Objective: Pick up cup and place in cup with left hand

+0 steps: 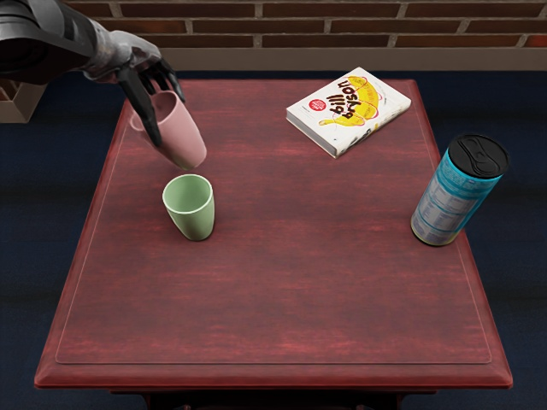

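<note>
My left hand [161,107] reaches in from the upper left, its dark fingers closed around the rim and side of the pink cup [181,137]. That cup tilts, its mouth towards the upper left and its base towards the lower right. Just below its base in the picture stands the green cup [195,224], upright with its open mouth showing. The two cups look apart; how high the pink one is above the table cannot be told exactly.
A white and yellow book [349,111] lies at the back right of the red table [282,316]. A blue can with a black top [453,201] stands near the right edge. Behind the table is a brick wall [342,26].
</note>
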Controlling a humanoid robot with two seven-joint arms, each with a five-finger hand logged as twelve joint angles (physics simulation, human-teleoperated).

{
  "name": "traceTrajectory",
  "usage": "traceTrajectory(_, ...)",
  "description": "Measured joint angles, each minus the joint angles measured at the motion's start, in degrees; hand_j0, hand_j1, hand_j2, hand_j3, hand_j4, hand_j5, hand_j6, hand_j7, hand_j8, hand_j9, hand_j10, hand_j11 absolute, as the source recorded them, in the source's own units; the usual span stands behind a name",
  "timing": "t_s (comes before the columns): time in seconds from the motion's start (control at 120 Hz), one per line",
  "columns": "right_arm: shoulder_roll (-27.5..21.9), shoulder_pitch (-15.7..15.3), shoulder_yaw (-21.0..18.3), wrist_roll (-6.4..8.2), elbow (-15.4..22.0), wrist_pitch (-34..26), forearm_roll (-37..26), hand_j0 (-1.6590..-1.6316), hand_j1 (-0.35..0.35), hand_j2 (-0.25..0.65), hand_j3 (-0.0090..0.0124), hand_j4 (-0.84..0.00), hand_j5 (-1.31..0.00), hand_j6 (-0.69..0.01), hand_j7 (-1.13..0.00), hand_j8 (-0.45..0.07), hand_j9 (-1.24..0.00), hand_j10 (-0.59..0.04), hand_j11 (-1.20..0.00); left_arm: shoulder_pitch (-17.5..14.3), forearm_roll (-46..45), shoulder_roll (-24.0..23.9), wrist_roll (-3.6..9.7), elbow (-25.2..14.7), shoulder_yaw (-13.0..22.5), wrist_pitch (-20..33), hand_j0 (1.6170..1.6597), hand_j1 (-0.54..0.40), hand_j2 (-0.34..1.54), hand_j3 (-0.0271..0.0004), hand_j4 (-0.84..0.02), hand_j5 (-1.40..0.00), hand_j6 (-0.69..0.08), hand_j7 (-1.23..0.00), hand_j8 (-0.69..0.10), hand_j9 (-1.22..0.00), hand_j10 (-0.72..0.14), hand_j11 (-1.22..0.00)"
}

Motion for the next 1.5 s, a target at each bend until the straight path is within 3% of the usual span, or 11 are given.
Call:
traceTrajectory(0.192,0.0,0.0,0.0,0.00,0.0,0.0,0.0,-1.6581,-0.312,-0.006,0.0000,-0.031,-0.04,-0.031,-0.04,-0.031,-0.04,-0.031,-0.04,-0.5,-1.2,1.3,-0.04,-1.7,0.6,0.1,1.6548,-0.187,0.75,0.0000,-0.575,-0.92,-0.377,-0.90,-0.355,-0.92,-0.578,-0.91)
traceTrajectory(0.233,0.0,0.0,0.0,0.00,0.0,0.0,0.0,-1.6581,-0.312,-0.006,0.0000,-0.031,-0.04,-0.031,-0.04,-0.031,-0.04,-0.031,-0.04,-1.6,-1.7,1.6,-0.06,-2.1,0.9,0.2,1.6544,-0.172,0.51,0.0000,-0.538,-0.92,-0.355,-0.90,-0.340,-0.92,-0.585,-0.92)
traceTrajectory(0.308,0.0,0.1,0.0,0.00,0.0,0.0,0.0,-1.6581,-0.312,-0.006,0.0000,-0.031,-0.04,-0.031,-0.04,-0.031,-0.04,-0.031,-0.04,-2.6,-2.7,1.5,-0.07,-2.6,1.7,0.4,1.6543,-0.154,0.43,0.0000,-0.535,-0.91,-0.325,-0.90,-0.339,-0.91,-0.568,-0.92)
traceTrajectory(0.342,0.0,0.1,0.0,0.00,0.0,0.0,0.0,-1.6581,-0.312,-0.006,0.0000,-0.031,-0.04,-0.031,-0.04,-0.031,-0.04,-0.031,-0.04,-2.7,-3.1,1.5,-0.07,-2.7,1.9,0.5,1.6548,-0.173,0.46,0.0000,-0.524,-0.90,-0.320,-0.89,-0.345,-0.91,-0.528,-0.92)
traceTrajectory(0.442,0.0,0.1,0.0,0.00,0.0,0.0,0.1,-1.6581,-0.312,-0.006,0.0000,-0.031,-0.04,-0.031,-0.04,-0.031,-0.04,-0.031,-0.04,-3.1,-4.3,1.4,-0.04,-3.1,2.3,0.4,1.6545,-0.117,0.49,0.0000,-0.543,-0.90,-0.353,-0.89,-0.343,-0.91,-0.553,-0.92)
traceTrajectory(0.5,0.0,0.1,0.0,0.00,0.0,0.0,0.1,-1.6581,-0.312,-0.006,0.0000,-0.031,-0.04,-0.031,-0.04,-0.031,-0.04,-0.031,-0.04,-3.1,-4.8,1.4,-0.04,-3.5,2.6,0.4,1.6558,-0.166,0.59,0.0000,-0.528,-0.90,-0.339,-0.89,-0.331,-0.90,-0.535,-0.92)
traceTrajectory(0.808,0.0,0.1,0.0,0.00,0.0,0.0,0.1,-1.6581,-0.312,-0.006,0.0000,-0.031,-0.04,-0.031,-0.04,-0.031,-0.04,-0.031,-0.04,-3.7,-5.3,1.7,-0.01,-5.2,4.3,0.3,1.6551,-0.087,0.47,0.0000,-0.560,-0.93,-0.373,-0.90,-0.372,-0.92,-0.582,-0.93)
traceTrajectory(1.042,0.0,0.2,0.0,0.00,0.0,0.0,0.1,-1.6581,-0.312,-0.006,0.0000,-0.031,-0.04,-0.031,-0.04,-0.031,-0.04,-0.031,-0.04,-4.8,-6.5,2.1,-0.04,-6.3,5.8,0.6,1.6567,-0.183,0.68,0.0000,-0.546,-0.92,-0.365,-0.90,-0.373,-0.92,-0.582,-0.93)
traceTrajectory(1.117,0.0,0.2,0.0,0.00,0.0,0.0,0.1,-1.6581,-0.312,-0.007,0.0000,-0.031,-0.04,-0.031,-0.04,-0.031,-0.04,-0.031,-0.04,-4.9,-7.0,2.2,-0.05,-6.7,6.1,0.7,1.6565,-0.288,0.98,0.0000,-0.564,-0.92,-0.372,-0.90,-0.386,-0.92,-0.601,-0.94)
traceTrajectory(1.25,0.0,0.2,0.0,0.00,0.0,0.0,0.1,-1.6581,-0.312,-0.007,0.0000,-0.031,-0.04,-0.031,-0.04,-0.031,-0.04,-0.031,-0.04,-5.3,-7.6,2.5,-0.02,-7.2,6.8,0.8,1.6527,-0.374,1.22,0.0000,-0.588,-0.94,-0.393,-0.92,-0.405,-0.94,-0.632,-0.96)
traceTrajectory(1.5,0.0,0.2,0.0,0.00,0.0,0.0,0.1,-1.6581,-0.312,-0.006,0.0000,-0.031,-0.04,-0.031,-0.04,-0.031,-0.04,-0.031,-0.04,-6.9,-8.6,3.3,-0.03,-8.2,7.8,0.8,1.6516,-0.404,1.30,0.0000,-0.632,-0.95,-0.428,-0.94,-0.451,-0.96,-0.684,-0.98)
